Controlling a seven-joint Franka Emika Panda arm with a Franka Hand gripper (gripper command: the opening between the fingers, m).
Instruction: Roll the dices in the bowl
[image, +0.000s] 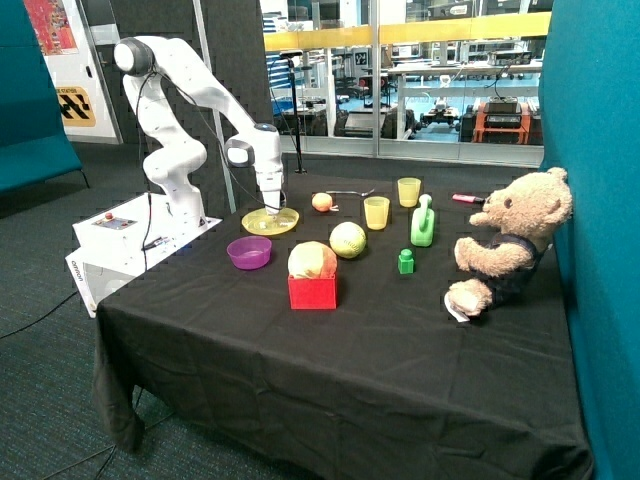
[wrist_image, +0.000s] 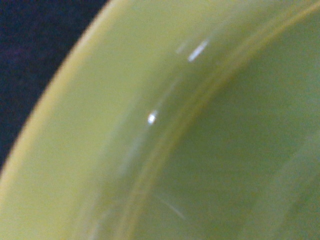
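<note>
Black cloth covers the surface (image: 330, 340), and in the outside view we see the end effector (image: 272, 210) lowered onto the yellow plate (image: 285, 226) near the far edge on the arm's side, presumably because the dices lie there; we cannot make them out. We cannot tell how the end effector is set. The purple bowl (image: 249, 252) sits just in front of the plate, nearer the front edge, well placed for a short carry, and looks empty from here. A red box (image: 312, 290) and a yellow-green ball (image: 348, 240) stand beside it.

In the wrist view we see only the plate's rim (wrist_image: 75, 125) and inner slope filling the picture, so the camera is very low over it. No dice shows here either, so we judge the pickup not yet confirmed.
</note>
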